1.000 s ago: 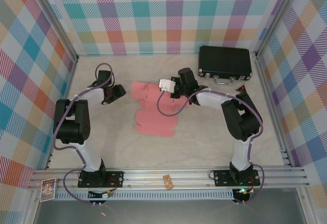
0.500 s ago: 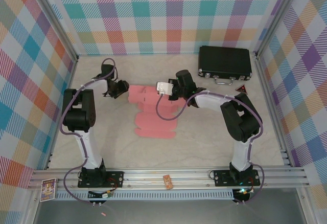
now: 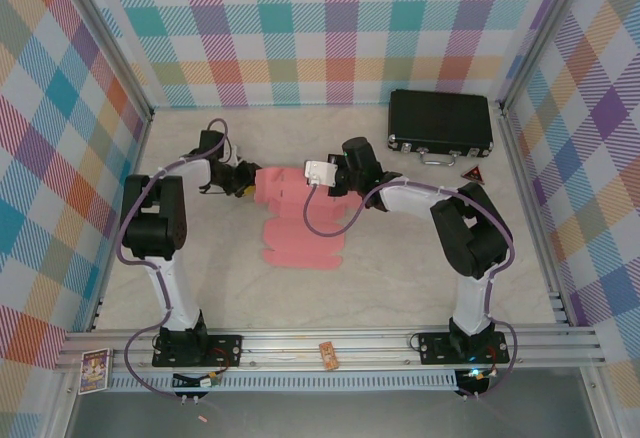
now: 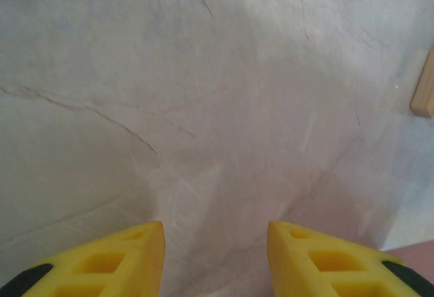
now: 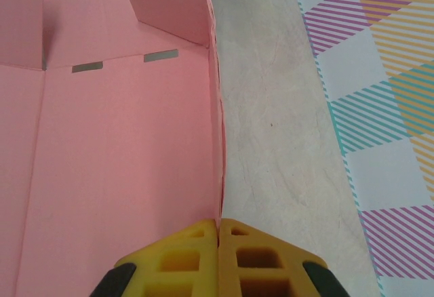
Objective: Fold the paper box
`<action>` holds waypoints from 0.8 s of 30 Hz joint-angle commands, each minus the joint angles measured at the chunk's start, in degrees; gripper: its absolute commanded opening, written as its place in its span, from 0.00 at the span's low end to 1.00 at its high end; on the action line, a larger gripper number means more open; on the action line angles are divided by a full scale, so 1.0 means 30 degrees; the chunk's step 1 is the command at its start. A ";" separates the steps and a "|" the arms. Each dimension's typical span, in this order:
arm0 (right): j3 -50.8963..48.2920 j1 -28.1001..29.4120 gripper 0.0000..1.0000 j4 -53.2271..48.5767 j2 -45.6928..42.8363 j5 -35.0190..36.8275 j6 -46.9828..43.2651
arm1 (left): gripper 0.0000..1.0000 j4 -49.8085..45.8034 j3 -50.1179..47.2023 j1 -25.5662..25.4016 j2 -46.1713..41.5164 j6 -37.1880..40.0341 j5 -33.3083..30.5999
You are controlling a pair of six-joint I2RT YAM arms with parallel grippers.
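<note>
Bright, even overhead light w/ soft shadows; wrist views slightly blurred up close.

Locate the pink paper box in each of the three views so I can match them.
Top external: the paper box lies in the middle of the table.
Left wrist: a pink sliver at the bottom right corner, probably its edge.
Right wrist: it covers the left half, its right edge pinched by the right gripper.
Shared landmark: the pale table surface.

Overhead wide — wrists close; share paper box
</note>
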 commanded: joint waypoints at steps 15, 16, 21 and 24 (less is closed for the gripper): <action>-0.0617 0.0666 0.04 0.1822 0.0145 0.1283 -0.1408 | 0.42 0.1195 -0.2449 -0.1205 -0.3415 0.1364 0.1380; -0.0733 0.0709 0.04 0.2075 0.0198 0.1420 -0.1566 | 0.42 0.1239 -0.2592 -0.1303 -0.3474 0.1468 0.1408; -0.1658 0.1080 0.04 0.4150 0.0357 0.2411 -0.2635 | 0.42 0.1452 -0.3353 -0.1502 -0.3785 0.1407 0.0174; -0.2277 0.1315 0.04 0.5663 0.0519 0.2918 -0.3355 | 0.42 0.1534 -0.3689 -0.1526 -0.4004 0.1407 -0.0567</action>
